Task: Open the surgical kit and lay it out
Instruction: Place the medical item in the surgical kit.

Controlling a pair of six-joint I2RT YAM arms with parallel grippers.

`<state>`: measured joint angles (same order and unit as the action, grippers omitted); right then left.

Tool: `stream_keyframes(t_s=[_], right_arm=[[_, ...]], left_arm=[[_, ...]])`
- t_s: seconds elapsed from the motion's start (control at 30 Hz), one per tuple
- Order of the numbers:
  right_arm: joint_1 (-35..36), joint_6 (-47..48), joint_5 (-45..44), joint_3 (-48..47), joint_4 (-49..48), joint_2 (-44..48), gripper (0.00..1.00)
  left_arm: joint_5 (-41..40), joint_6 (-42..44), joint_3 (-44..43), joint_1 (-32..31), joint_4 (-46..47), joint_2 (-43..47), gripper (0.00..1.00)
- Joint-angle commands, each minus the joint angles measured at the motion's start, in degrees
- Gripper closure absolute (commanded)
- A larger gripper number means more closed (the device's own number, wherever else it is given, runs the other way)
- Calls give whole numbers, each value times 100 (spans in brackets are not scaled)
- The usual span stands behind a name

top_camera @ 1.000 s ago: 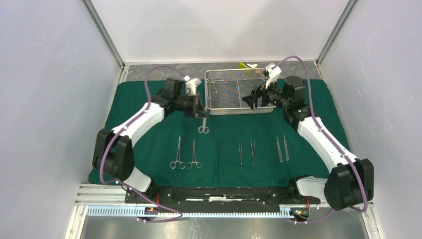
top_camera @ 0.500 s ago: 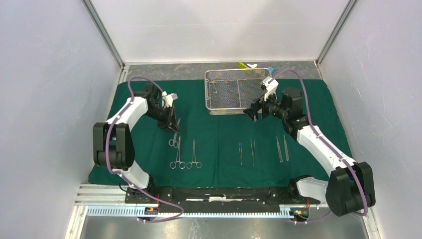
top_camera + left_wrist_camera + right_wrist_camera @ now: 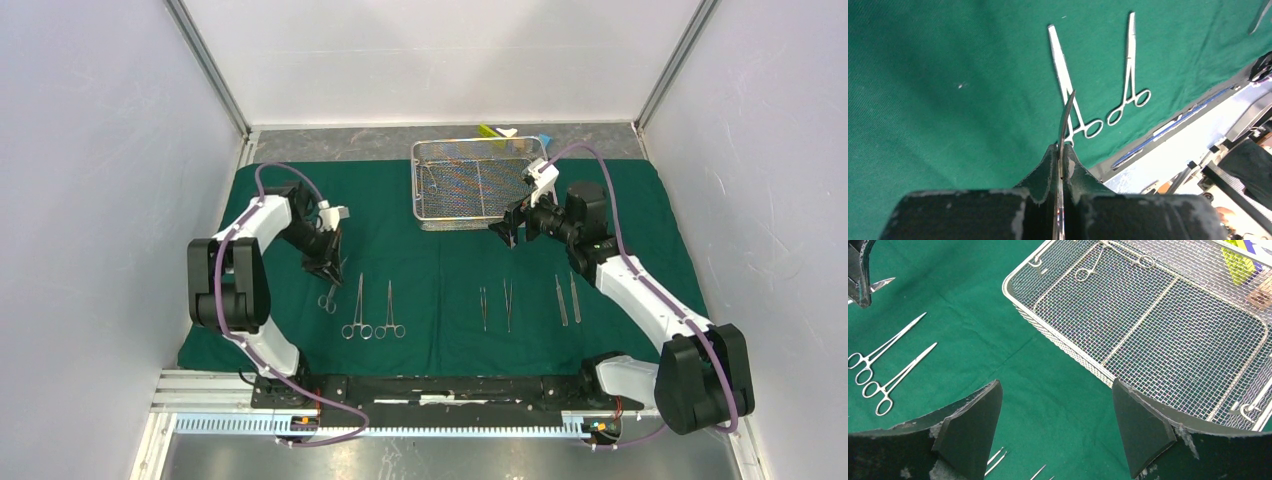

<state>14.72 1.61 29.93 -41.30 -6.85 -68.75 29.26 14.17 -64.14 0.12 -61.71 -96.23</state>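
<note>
The dark green cloth (image 3: pixel 440 262) lies spread flat, with the wire-mesh tray (image 3: pixel 500 190) at its far middle. My left gripper (image 3: pixel 325 262) is shut on a pair of slim steel scissors (image 3: pixel 1066 112). The scissors' ring handles (image 3: pixel 328 298) hang low over the cloth, left of two clamps (image 3: pixel 357 305) (image 3: pixel 389 308) laid side by side. Two pairs of tweezers (image 3: pixel 483 307) (image 3: pixel 561 298) lie further right. My right gripper (image 3: pixel 505 225) stands open and empty (image 3: pixel 1056 385) just in front of the tray's near right corner. One clamp lies inside the tray (image 3: pixel 1048 330).
A yellow-green block (image 3: pixel 1235 262) and a brown block (image 3: pixel 1260 297) sit behind the tray's far rim. White enclosure walls stand left, right and behind. The black rail with the arm bases (image 3: pixel 440 388) runs along the cloth's near edge.
My left arm swung from beside the tray to the left and nearer, carrying the scissors down to the left end of the laid row. The right gripper drew back slightly, still open.
</note>
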Motion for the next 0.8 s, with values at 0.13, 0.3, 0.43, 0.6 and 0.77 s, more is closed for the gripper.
stream_keyframes(t_s=[0.13, 0.3, 0.43, 0.6, 0.77], right_arm=[[-19, 50, -19, 122, -361, 26, 13], [-16, 108, -89, 178, -361, 63, 14], [-19, 147, -140, 199, -369, 63, 14], [-14, 207, -211, 254, -376, 124, 14], [-10, 200, -218, 295, -396, 145, 14]], left_arm=[[-115, -196, 111, 347, 12, -272, 97], [-278, -429, 104, 347, 75, -463, 87], [-403, -446, 53, 370, 14, -678, 86], [-334, -429, 46, 411, 10, -755, 88], [-359, -370, 33, 434, -30, -955, 89]])
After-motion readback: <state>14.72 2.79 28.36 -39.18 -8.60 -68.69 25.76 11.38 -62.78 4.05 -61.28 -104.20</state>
